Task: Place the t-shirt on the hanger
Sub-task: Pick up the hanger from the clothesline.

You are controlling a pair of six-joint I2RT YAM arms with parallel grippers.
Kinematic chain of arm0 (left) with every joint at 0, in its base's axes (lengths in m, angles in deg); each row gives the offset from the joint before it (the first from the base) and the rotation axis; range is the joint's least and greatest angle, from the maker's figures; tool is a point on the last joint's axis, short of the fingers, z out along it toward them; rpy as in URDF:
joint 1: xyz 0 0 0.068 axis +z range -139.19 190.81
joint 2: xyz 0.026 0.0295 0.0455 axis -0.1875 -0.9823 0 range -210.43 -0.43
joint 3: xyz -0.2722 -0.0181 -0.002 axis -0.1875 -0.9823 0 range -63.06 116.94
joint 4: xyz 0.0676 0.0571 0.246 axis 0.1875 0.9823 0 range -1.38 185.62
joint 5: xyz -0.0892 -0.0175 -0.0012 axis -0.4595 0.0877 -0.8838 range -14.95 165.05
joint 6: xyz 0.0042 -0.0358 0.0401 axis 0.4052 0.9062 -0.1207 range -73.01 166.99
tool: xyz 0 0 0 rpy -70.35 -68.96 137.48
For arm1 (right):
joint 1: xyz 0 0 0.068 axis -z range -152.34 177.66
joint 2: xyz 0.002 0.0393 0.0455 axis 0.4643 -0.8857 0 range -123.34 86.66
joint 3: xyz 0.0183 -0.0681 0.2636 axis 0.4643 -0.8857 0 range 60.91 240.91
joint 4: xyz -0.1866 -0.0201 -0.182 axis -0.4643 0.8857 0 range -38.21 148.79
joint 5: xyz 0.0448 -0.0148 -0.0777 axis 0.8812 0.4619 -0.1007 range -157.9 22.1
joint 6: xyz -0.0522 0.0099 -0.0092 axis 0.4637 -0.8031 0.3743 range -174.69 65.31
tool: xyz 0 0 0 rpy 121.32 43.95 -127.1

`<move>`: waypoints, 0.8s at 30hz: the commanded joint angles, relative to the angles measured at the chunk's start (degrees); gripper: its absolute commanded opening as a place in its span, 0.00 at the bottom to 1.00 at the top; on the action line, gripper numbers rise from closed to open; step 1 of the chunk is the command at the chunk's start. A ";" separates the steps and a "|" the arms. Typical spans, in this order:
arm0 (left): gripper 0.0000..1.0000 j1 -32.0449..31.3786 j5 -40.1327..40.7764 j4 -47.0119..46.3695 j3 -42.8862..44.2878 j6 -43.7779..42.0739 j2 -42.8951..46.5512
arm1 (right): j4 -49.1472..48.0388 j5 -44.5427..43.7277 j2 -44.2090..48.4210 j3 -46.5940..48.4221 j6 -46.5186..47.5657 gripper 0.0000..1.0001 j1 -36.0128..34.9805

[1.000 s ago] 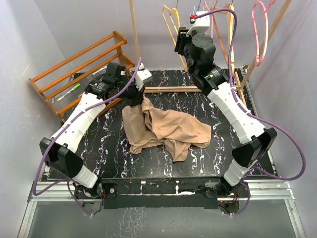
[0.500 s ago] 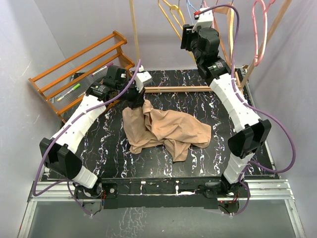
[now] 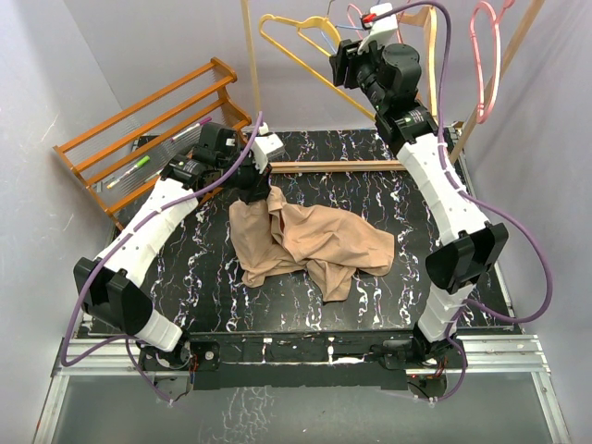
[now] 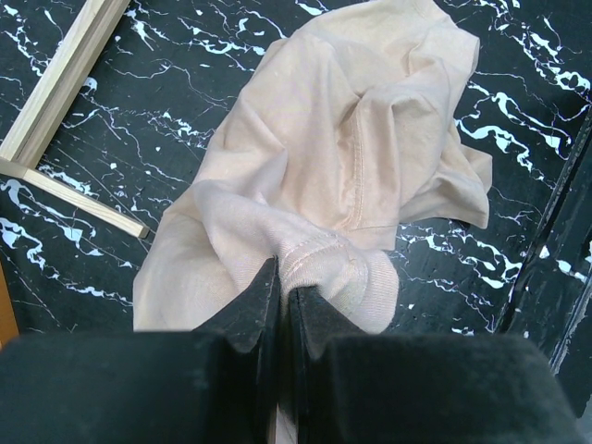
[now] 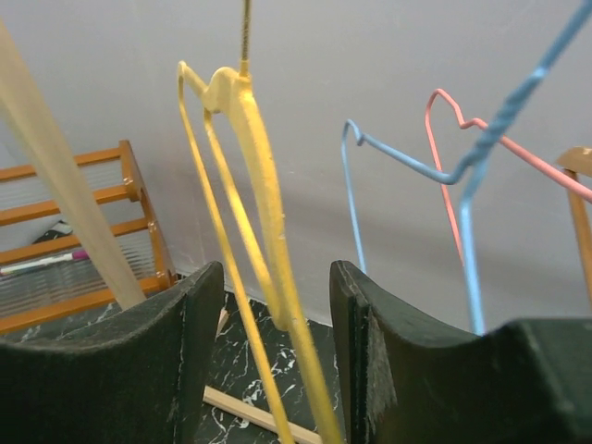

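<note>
- Far left we see a wooden rack (image 3: 148, 129) leaning at the table's (image 3: 203, 277) left edge, with a marker (image 3: 130, 172) lying on it.
- The left arm reaches in over the table's far-left part, and the left gripper (image 4: 282, 277) is down at the shirt's far end.
- Its fingers are clenched tight on a raised fold of the shirt (image 3: 314, 242). In the wrist view the ribbed hem bunches right at the tips.
- The shirt lies crumpled in a heap in the middle of the table, tan and plain, with its far-left corner pulled up into that pinch.
- A thin wooden slat (image 3: 324, 167) lies flat on the table behind the shirt, just apart from it.
- The right arm is stretched up and back, well above the table, and the right gripper (image 5: 277, 273) is at the rail.
- Its fingers stand spread apart. The hanger (image 5: 259, 176) runs down between them; we can't tell if either pad touches it, and it isn't clamped.
- The hanger is yellow, hooked up top and tilted out to the left in the overhead view, well apart from the shirt.
- To the right hang a blue hanger (image 5: 407, 160) and then a pink hanger (image 5: 431, 139).
</note>
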 commanded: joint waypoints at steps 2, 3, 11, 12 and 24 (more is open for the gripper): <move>0.00 0.25 -2.32 -0.80 -0.61 0.82 3.21 | -3.16 6.49 -1.39 2.49 -0.57 0.47 1.08; 0.00 0.29 -2.33 -0.90 -0.77 0.82 3.27 | -3.21 7.21 -1.56 2.46 -0.76 0.46 1.22; 0.00 0.25 -2.31 -0.93 -1.29 0.84 3.66 | -4.93 12.29 -2.78 1.81 -2.86 0.24 2.71; 0.00 0.25 -2.33 -0.99 -1.37 0.84 3.76 | -5.37 12.43 -2.59 1.39 -3.08 0.22 2.80; 0.00 0.25 -2.46 -1.08 -1.69 0.92 3.71 | -9.97 11.76 1.15 -1.94 -3.18 0.08 2.85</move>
